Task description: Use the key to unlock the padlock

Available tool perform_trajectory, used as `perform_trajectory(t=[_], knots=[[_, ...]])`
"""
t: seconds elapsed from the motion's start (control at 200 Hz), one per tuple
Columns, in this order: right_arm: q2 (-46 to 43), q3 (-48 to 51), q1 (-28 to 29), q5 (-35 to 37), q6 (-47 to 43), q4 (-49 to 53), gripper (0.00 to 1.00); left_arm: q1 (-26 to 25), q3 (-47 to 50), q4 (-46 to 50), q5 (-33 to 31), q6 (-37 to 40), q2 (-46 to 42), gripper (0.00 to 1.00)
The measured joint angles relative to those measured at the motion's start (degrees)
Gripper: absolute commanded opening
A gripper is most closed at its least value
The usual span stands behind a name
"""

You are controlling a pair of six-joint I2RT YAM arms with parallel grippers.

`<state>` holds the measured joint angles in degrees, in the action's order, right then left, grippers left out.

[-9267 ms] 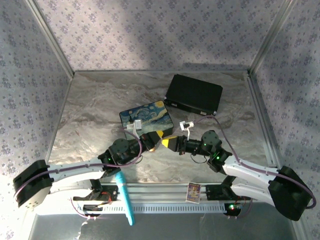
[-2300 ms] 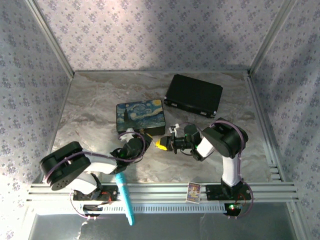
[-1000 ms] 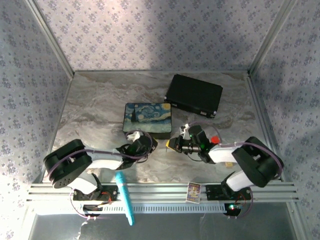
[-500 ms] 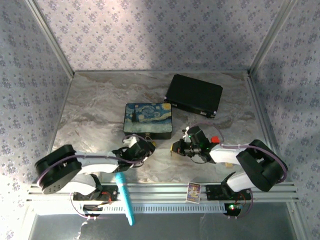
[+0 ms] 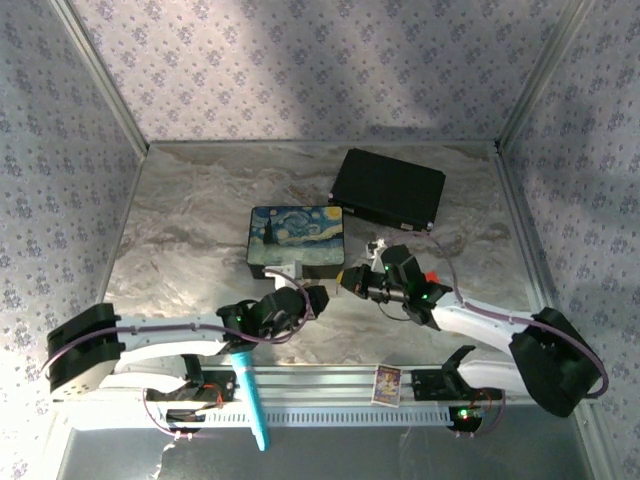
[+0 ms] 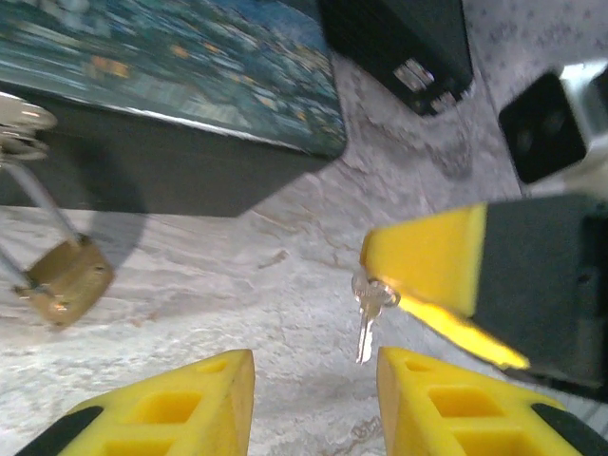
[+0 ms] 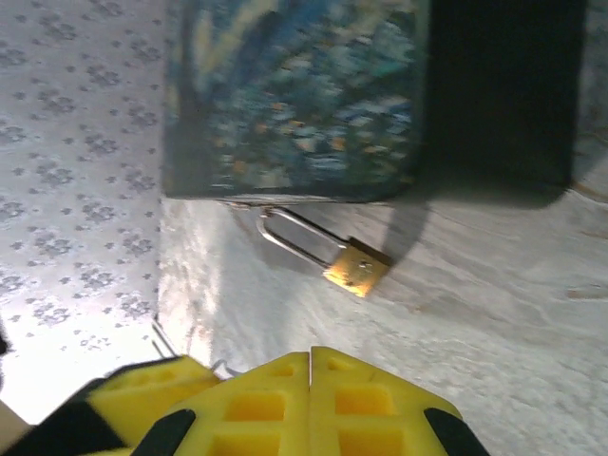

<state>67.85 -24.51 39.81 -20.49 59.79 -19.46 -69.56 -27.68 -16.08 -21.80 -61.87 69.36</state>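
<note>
Moved: since half a second ago the left arm has stretched out lower along the near edge, bringing the left gripper [image 6: 315, 370] closer to the right gripper [image 7: 310, 370]. The painted box [image 5: 296, 238] has kept its place.
Left fingers: moderately apart, with nothing between them. The key [image 6: 365, 318] is straight ahead of them.
Right fingers: pressed together, pinching the key's bow at their tips.
Key: hangs from the right fingertips over the tabletop [image 5: 190, 220], near its middle and toward the near edge. Its long axis is near upright, blade pointing down.
Padlock [image 6: 63, 282]: the shackle [image 7: 290, 236] passes through the hasp [image 6: 19, 123] on the box's near side. The brass body rests on the tabletop just beside that side. Its long axis slants away from the box, body end outward.
Count: one key, one padlock, one painted box, one black case [image 5: 388, 188] toward the far right corner, one red block [image 5: 431, 277] beside the right arm, two grippers.
</note>
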Motion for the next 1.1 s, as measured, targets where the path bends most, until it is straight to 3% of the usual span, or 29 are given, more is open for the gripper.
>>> perform_trajectory(t=[0.13,0.34,0.56,0.93,1.099], knots=[[-2.05,-0.2,0.37,0.46,0.98,0.76,0.0,0.02,-0.37,-4.59,2.08,0.68,3.26,0.38],[-4.68,0.57,0.66,2.14,3.41,1.29,0.0,0.0,7.02,-20.02,1.81,-5.07,3.67,0.41],[-7.56,3.87,1.18,4.48,8.52,-1.55,0.0,0.0,10.1,-29.79,0.04,-14.16,3.19,0.56],[-11.23,4.33,2.6,8.39,13.31,-5.64,0.0,0.0,9.38,-47.54,2.34,-23.43,13.49,0.5],[-11.58,4.33,3.1,9.42,13.42,-5.66,0.0,-0.02,8.22,-50.62,2.54,-25.31,14.86,0.36]])
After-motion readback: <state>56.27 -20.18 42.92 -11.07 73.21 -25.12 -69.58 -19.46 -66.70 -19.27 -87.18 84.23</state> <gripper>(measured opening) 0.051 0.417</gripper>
